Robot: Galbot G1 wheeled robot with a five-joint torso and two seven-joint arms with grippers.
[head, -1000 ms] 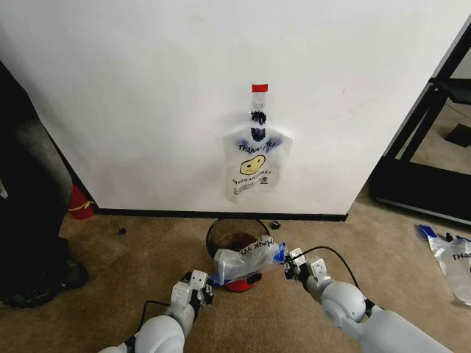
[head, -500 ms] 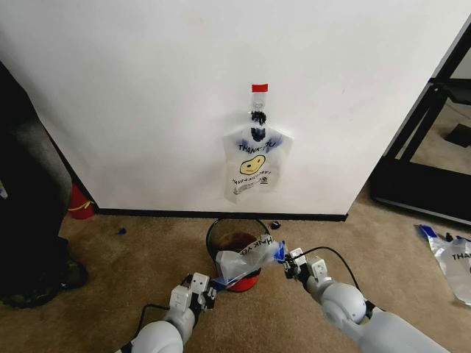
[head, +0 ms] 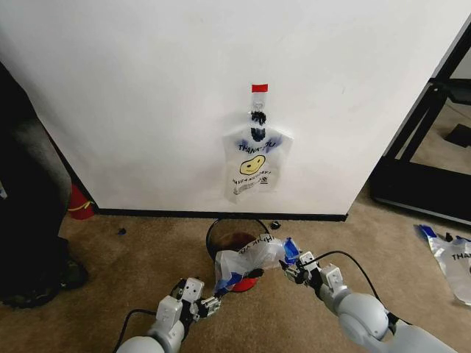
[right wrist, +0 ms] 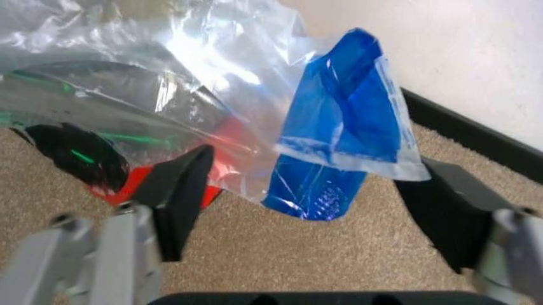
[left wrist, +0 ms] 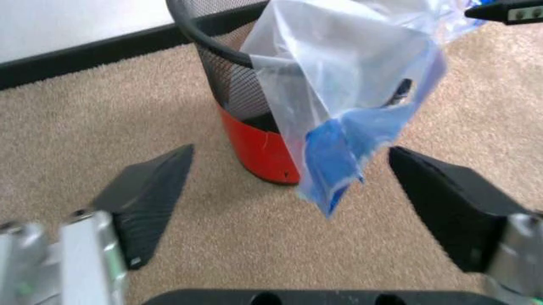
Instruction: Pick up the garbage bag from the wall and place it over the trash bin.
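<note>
By the wall's base a red cylinder [head: 79,204] is standing. The left gripper [head: 204,305] is hovering wide open, empty, before the thin see-through garbage bag [head: 246,259] draping the dark mesh trash bin [head: 218,232]. The right gripper [head: 294,268], fingers spread, is flanking its blue handle [right wrist: 339,146]. Another bag [head: 255,165] is hanging above.

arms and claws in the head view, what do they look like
Both arms are smooth, rounded pale grey shells. The left claw and right claw sit on boxy white-and-black wrist blocks, each trailing a thin black cable. In the wrist views the fingers are matte black tapered wedges on silvery metal mounts.
</note>
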